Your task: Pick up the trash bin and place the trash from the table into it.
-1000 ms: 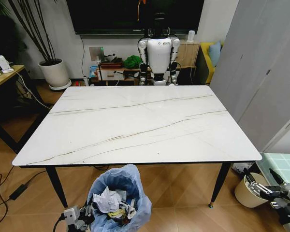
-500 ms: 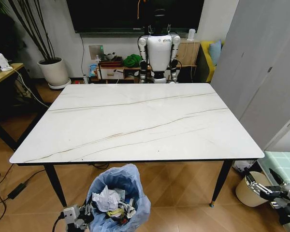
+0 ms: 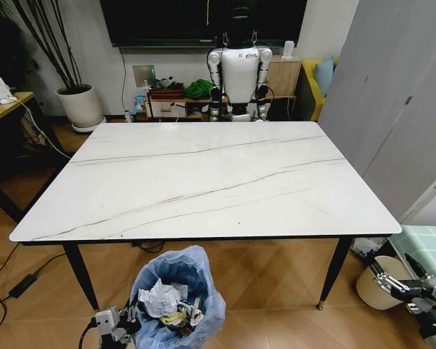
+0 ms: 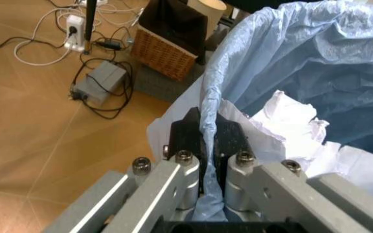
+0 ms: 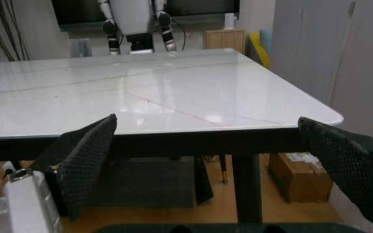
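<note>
The trash bin (image 3: 178, 294), lined with a crinkly blue bag, hangs low in front of the table's near edge. My left gripper (image 3: 129, 320) is shut on its rim, and in the left wrist view its fingers (image 4: 193, 138) pinch the blue bag (image 4: 316, 58). Inside lies the trash (image 3: 167, 302): crumpled white paper (image 4: 290, 121) and a yellow scrap. The table (image 3: 203, 174) has a white veined top. My right gripper (image 3: 391, 267) hangs open, low at the right beyond the table's corner; its dark pads (image 5: 86, 158) stand wide apart facing the table's edge (image 5: 173, 141).
A cream-white bin (image 3: 370, 291) stands on the floor by my right gripper. A white robot (image 3: 238, 73) stands behind the table's far side. There is a potted plant (image 3: 81, 109) and a wooden desk (image 3: 3, 109) at the left. Cables (image 3: 14, 283) and a wicker basket (image 4: 167, 53) lie on the floor.
The whole head view has shifted a little, so the table's near edge sits higher in the picture. The bin and both grippers keep their places in the view.
</note>
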Robot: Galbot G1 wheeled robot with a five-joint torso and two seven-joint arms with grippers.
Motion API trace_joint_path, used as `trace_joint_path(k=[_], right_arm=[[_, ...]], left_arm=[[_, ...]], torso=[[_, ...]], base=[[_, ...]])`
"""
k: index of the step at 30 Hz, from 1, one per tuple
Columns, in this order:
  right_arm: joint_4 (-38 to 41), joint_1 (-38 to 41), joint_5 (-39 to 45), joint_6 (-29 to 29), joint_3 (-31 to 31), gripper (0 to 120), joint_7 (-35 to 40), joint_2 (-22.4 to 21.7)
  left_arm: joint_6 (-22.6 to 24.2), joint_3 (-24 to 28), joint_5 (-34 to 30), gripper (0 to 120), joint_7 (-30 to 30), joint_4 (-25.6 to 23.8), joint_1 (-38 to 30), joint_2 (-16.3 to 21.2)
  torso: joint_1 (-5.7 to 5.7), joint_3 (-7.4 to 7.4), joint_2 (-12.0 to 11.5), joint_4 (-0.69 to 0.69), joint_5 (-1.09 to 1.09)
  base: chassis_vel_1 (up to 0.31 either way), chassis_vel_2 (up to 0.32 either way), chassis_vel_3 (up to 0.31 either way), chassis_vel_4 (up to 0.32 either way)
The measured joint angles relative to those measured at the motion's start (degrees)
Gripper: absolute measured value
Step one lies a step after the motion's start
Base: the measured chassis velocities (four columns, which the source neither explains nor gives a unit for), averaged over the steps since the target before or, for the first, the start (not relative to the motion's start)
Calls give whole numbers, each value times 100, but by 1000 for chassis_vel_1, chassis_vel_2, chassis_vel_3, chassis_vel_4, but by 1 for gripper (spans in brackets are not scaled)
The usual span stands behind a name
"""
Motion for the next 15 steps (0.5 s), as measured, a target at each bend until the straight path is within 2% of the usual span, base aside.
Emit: trace_joint_path(k=[15], right_arm=[[0, 0, 0, 0, 0, 100, 0, 0]], left_arm=[[73, 23, -98, 0, -48, 119, -91, -11]], torso=[[-241, -297, -538, 0, 0]], base=[[0, 0, 0, 0]])
